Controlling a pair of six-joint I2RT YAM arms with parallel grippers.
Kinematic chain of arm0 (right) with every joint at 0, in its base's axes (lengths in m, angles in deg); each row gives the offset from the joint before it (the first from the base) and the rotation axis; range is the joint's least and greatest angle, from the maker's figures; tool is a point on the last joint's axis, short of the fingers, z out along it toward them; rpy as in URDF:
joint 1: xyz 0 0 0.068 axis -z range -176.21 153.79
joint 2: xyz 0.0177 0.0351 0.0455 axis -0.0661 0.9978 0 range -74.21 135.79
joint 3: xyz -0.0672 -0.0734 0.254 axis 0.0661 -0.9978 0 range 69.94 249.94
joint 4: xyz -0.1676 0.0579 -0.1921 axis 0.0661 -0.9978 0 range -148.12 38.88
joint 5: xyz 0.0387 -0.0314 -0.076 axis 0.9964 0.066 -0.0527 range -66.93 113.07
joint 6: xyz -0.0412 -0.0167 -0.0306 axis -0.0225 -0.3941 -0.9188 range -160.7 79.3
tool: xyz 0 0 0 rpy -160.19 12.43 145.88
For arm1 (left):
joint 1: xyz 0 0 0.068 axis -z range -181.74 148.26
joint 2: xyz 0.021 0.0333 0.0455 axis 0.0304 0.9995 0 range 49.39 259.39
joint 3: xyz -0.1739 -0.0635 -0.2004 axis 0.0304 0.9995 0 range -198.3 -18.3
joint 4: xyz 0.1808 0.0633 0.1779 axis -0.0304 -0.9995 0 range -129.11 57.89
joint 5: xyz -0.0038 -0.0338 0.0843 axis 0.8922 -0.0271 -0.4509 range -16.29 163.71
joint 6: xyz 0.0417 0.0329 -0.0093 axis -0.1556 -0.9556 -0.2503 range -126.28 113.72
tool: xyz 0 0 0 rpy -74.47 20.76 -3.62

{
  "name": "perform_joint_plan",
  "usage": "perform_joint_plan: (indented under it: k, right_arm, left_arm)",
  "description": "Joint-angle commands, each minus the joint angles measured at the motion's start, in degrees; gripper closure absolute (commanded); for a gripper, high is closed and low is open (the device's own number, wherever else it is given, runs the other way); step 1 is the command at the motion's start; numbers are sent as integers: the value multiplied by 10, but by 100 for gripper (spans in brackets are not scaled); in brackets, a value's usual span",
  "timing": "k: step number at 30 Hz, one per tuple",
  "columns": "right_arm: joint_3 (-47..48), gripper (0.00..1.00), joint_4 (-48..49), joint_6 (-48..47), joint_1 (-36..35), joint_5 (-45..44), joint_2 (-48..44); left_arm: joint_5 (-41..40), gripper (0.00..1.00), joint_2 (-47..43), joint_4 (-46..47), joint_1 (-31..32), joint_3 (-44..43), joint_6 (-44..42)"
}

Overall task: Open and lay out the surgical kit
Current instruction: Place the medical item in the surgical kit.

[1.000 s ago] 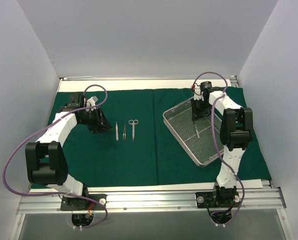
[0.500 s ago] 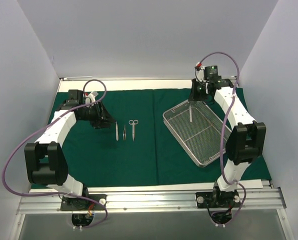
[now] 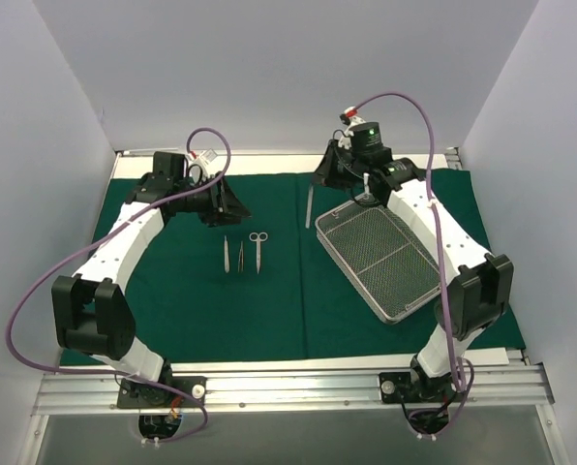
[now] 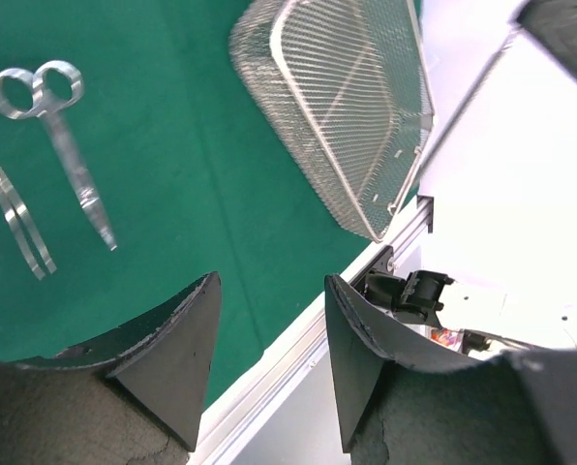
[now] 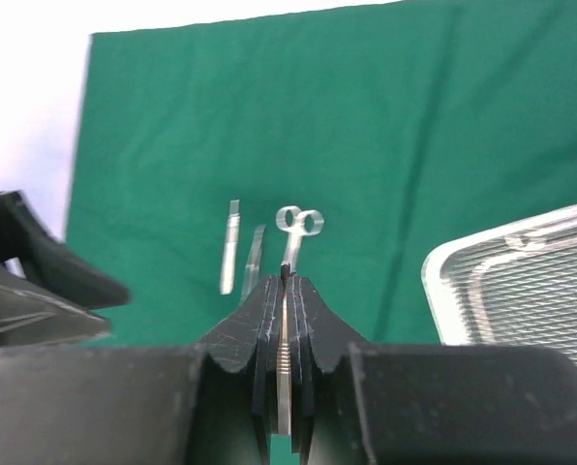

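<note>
Fingers [image 5: 267, 320] of the right claw [image 3: 318, 182] are pressing together on 1 thin steel instrument [image 3: 309, 208], which is hanging below them over bare drape [image 3: 298, 300]. Just to that claw's right and nearer the bases, 1 wire-mesh tray [image 3: 385, 254] is lying skewed, its near corner approaching the drape's front edge. To the claw's left, 1 pair of scissors [image 3: 258, 249], 1 pair of tweezers and 1 scalpel [image 3: 226, 254] are lying in a row, with open green cloth running between them and the tray. Farther left, the left claw [image 4: 271, 286] is hovering spread wide, gripping nothing, at the row's far side.
</note>
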Motion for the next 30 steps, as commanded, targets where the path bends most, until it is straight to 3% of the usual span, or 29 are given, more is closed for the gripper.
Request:
perform_joint_plan:
  k: [1,13,30]
  right_arm:
    - [39,100,20,55,-24,-20,11]
    - [99,100,-3,64,-93,-41,65]
    - [131,100,-23,45,-103,-27,90]
  left_arm:
    - [10,44,6,32,12,-38,-6]
    - [12,43,41,62,64,-78,10]
    - [25,43,81,82,85,-109,23]
